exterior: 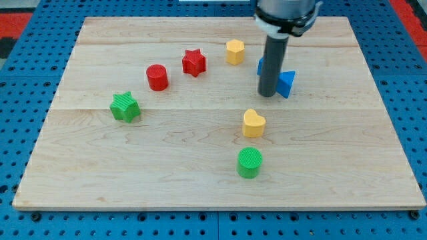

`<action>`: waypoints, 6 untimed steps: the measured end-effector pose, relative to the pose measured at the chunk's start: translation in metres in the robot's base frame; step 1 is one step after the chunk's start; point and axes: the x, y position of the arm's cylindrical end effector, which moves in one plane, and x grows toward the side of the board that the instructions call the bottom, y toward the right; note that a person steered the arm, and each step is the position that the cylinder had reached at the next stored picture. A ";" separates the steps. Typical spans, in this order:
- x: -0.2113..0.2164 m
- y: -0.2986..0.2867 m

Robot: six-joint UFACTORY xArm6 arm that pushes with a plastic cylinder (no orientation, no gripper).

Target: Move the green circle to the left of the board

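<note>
The green circle stands low on the wooden board, right of centre, just below a yellow heart. My tip rests on the board at the upper right, well above the green circle and above the yellow heart. The rod stands in front of a blue block and hides part of it; its shape is unclear.
A green star lies at the left. A red cylinder and a red star lie at the upper middle. A yellow hexagon sits left of the rod. Blue pegboard surrounds the board.
</note>
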 end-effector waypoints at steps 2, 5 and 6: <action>0.076 -0.015; 0.156 -0.077; 0.157 -0.078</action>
